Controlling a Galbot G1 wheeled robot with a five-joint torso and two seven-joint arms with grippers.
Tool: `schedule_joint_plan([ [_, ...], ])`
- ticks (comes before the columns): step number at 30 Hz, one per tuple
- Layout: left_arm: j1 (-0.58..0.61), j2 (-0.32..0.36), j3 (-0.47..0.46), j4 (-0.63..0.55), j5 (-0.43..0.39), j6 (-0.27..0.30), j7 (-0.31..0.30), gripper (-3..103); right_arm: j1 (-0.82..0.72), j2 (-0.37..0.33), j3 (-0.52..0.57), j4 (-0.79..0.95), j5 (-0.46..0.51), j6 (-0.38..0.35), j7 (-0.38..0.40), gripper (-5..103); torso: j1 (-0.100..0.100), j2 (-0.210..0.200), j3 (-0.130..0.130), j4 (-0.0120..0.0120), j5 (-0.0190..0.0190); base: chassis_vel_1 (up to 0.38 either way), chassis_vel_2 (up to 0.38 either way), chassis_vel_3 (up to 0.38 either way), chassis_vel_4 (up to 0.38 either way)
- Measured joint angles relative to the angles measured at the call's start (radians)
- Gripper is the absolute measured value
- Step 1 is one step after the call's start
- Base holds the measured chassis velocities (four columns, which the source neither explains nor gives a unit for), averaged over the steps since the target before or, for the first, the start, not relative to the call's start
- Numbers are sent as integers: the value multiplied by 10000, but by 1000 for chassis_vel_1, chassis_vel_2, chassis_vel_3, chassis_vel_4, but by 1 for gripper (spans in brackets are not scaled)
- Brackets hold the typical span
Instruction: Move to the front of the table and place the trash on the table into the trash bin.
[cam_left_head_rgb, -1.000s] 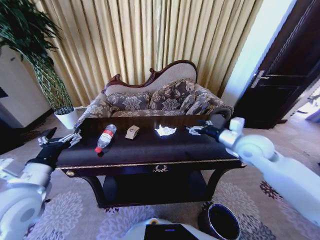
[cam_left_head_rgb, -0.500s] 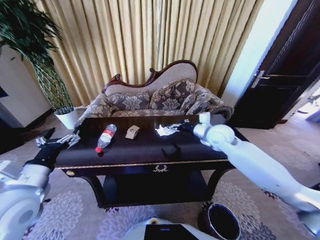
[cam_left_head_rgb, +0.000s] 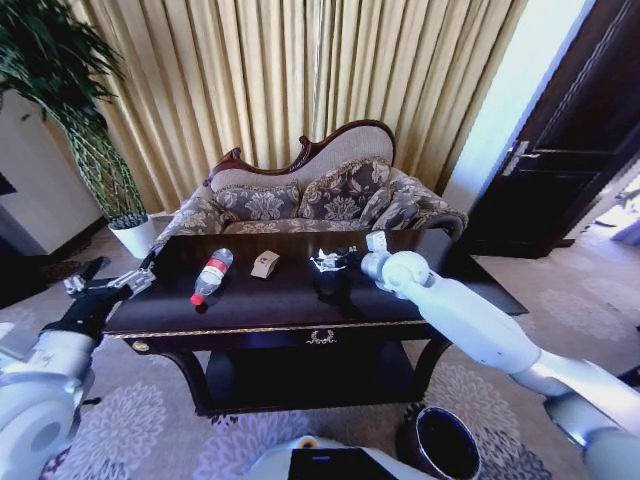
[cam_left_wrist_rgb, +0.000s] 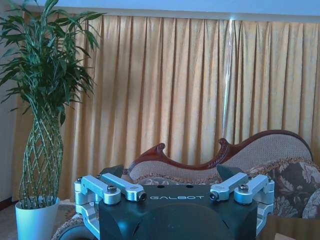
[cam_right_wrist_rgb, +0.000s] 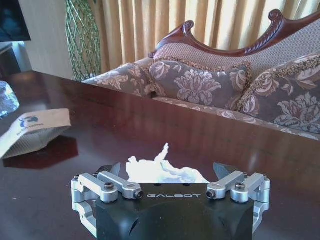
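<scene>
Glossy dark wooden table (cam_left_head_rgb: 280, 300); crumpled white tissue (cam_right_wrist_rgb: 162, 169); matt tan paper scrap (cam_right_wrist_rgb: 30, 131).

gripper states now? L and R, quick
Left gripper: open, empty, off the table's left end.
Right gripper: open, fingers either side of the crumpled tissue, not closed on it.

Far side: gold pleated curtains (cam_left_head_rgb: 300, 80) across the wall; carved-frame floral sofa (cam_left_head_rgb: 320, 195) just in front; tall braided plant (cam_left_head_rgb: 85, 130) in a white pot (cam_left_head_rgb: 135, 237) far left; dark door (cam_left_head_rgb: 570, 140) far right; grey floral carpet (cam_left_head_rgb: 140, 420) underfoot.
</scene>
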Motion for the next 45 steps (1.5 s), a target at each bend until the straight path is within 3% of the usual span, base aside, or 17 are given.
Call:
schedule_joint_plan([
  [18,12,-34,-23,0,9,-2,-16,100,162,-10,-174,-109,-18,-726,37,103,-1,1,-1,1,2,0,0,0,0],
  [20,14,-41,-29,0,9,-1,-16,100,182,-10,-184,-147,-19,-734,37,99,0,1,-1,0,2,0,0,0,0],
  [22,14,-51,-32,0,9,-1,-16,100,196,-23,-188,-184,-17,-736,37,95,0,0,-1,1,2,0,0,0,0],
  [23,14,-69,-33,0,9,-2,-16,100,205,-68,-188,-199,-13,-736,37,84,0,0,-1,0,1,0,0,0,0],
  [25,14,-76,-33,0,9,-1,-16,100,205,-90,-188,-201,-11,-737,36,84,0,0,-1,0,1,0,0,0,0],
  [27,15,-85,-33,0,12,-1,-14,100,205,-122,-188,-203,-9,-737,35,73,0,1,-1,0,1,0,0,0,0],
  [28,15,-85,-33,0,12,-1,-14,100,205,-122,-188,-203,-9,-737,35,73,0,1,-1,0,1,0,0,0,0],
  [36,35,-35,-59,0,30,-26,43,100,133,-296,-123,-147,8,-736,15,35,-1,0,-1,0,1,0,0,0,0],
  [38,31,-25,-59,0,30,-27,46,100,128,-311,-117,-139,10,-734,14,35,-1,1,-1,0,1,0,0,0,0],
  [44,44,-44,-68,0,32,-39,114,100,74,-372,-53,-64,34,-709,11,8,-2,1,0,0,1,0,0,0,0],
  [45,44,-44,-68,0,32,-39,114,100,74,-372,-53,-64,34,-709,11,8,-2,1,0,0,1,0,0,0,0],
])
